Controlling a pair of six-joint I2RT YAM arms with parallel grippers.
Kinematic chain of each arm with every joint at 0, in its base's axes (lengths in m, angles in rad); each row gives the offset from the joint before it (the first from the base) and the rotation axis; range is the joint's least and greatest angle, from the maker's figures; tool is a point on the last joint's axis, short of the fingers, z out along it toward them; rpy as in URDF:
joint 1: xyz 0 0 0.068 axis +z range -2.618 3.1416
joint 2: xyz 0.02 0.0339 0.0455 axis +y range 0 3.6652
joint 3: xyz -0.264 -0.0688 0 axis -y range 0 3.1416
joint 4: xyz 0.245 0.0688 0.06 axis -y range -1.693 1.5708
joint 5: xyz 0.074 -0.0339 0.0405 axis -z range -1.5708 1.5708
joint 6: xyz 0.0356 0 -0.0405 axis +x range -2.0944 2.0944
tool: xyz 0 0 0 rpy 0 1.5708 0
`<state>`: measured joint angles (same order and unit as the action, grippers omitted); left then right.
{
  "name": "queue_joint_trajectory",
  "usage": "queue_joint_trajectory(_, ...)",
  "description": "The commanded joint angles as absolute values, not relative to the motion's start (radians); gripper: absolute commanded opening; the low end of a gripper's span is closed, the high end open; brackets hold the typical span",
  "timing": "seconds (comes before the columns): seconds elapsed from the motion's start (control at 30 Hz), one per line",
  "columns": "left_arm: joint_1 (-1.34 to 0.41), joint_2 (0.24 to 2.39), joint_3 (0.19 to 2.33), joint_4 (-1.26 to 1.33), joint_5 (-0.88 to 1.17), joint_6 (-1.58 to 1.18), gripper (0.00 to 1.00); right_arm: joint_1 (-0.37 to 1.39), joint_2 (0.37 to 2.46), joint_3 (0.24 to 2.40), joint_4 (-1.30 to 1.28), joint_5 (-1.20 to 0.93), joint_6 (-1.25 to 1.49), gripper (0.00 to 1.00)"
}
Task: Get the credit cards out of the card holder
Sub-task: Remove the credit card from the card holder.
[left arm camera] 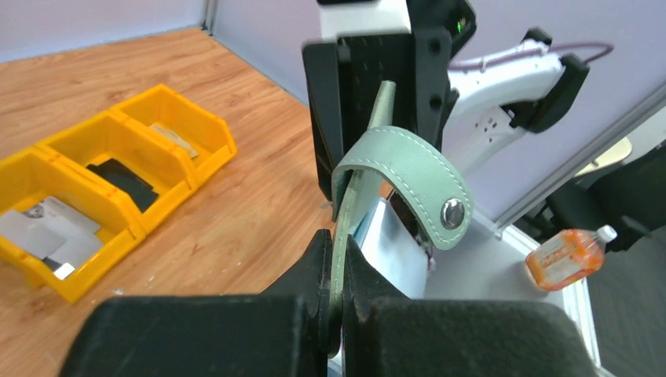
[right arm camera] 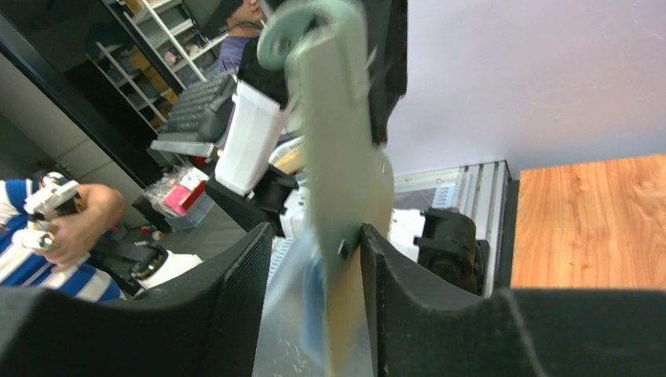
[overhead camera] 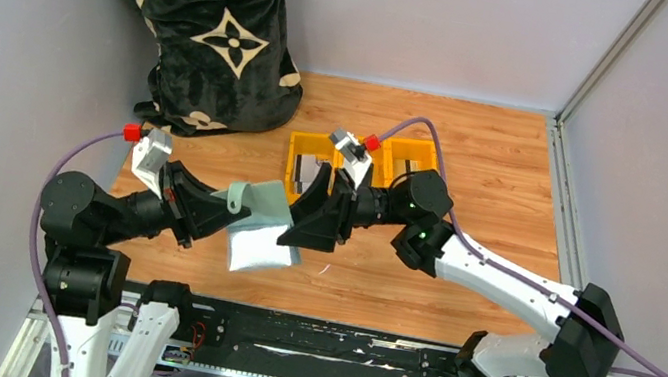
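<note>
Held up off the table between both arms, the card holder (overhead camera: 256, 205) is unfolded, its sage-green cover upright and its snap tab (left arm camera: 408, 166) curling free, unfastened. Clear sleeves hang from it in a pale sheet. Whether a card is still tucked in them cannot be told: the right wrist view is blurred there and the left wrist view shows only a pale, bluish pane.

The left gripper (left arm camera: 338, 259) is clamped tight on the lower edge of the green cover, fingers pressed flat to the leather. The right gripper (right arm camera: 314, 251) faces it from the other side with its jaws standing apart. The holder passes between them, with a gap showing beside one finger, so it reads as loosed rather than pinching.

Beyond the arms, on the wooden table (overhead camera: 504, 175), sits a yellow three-compartment tray (overhead camera: 294, 164). Pale grey credit cards (left arm camera: 47, 228) lie in its near-end compartment, a black block-like item (left arm camera: 122, 177) sits in the middle one and another pale card (left arm camera: 173, 137) is in the far one.

By that showing, the job looks well along, with several cards out and binned. What is left, at most, is checking and emptying the sleeves.
</note>
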<state>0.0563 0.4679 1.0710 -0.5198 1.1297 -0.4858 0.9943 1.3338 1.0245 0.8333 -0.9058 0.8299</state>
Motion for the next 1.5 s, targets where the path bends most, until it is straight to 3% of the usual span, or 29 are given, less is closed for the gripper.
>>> queue_joint_trajectory(0.0, 0.055, 0.477, 1.036, -0.209, 1.075, -0.836, 0.00, 0.988, 1.229, 0.897, 0.864, -0.922, 0.727, 0.52)
queue_joint_trajectory(0.23, 0.054, 0.525, 1.060, -0.182, 1.068, -0.963, 0.00, 0.989, 1.083, 0.800, 0.762, -0.828, 0.536, 0.59)
queue_joint_trajectory(0.47, 0.055, 0.522, 1.063, -0.183, 1.076, -1.002, 0.00, 0.989, 1.063, 0.870, 0.573, -0.673, 0.409, 0.50)
queue_joint_trajectory(0.9, 0.054, 0.522, 1.069, -0.180, 1.090, -1.035, 0.00, 1.007, 1.114, 0.940, 0.523, -0.534, 0.377, 0.34)
queue_joint_trajectory(1.47, 0.054, 0.520, 1.057, -0.149, 1.133, -1.111, 0.00, 1.129, 1.189, 1.139, 0.456, -0.378, 0.163, 0.47)
